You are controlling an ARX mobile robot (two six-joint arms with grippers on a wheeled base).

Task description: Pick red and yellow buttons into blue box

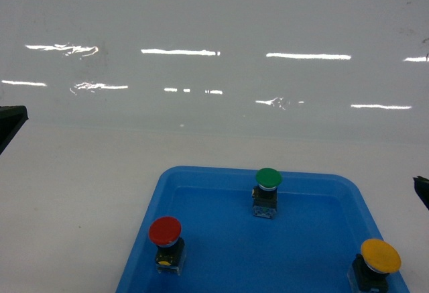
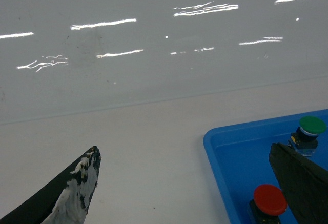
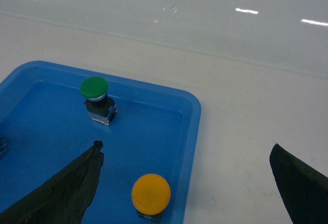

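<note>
The red button (image 1: 165, 231) stands at the front left of a shallow blue tray (image 1: 201, 171). The yellow button (image 1: 380, 255) stands at the tray's front right. My left gripper (image 2: 184, 152) is open and spans the tray's left rim (image 2: 215, 138), with the red button (image 2: 269, 199) just inside its right finger (image 2: 300, 180). Open as well, my right gripper (image 3: 185, 146) holds nothing. The yellow button (image 3: 150, 193) sits low between its fingers, nearer the left one (image 3: 77, 183). The blue box is out of view.
A green-capped button (image 1: 268, 178) stands at the back middle of the tray, also seen as the green button (image 3: 94, 87) from the right wrist. White tabletop surrounds the tray, and a glossy white wall rises behind. Dark finger tips (image 1: 9, 122) show at the head view's edges.
</note>
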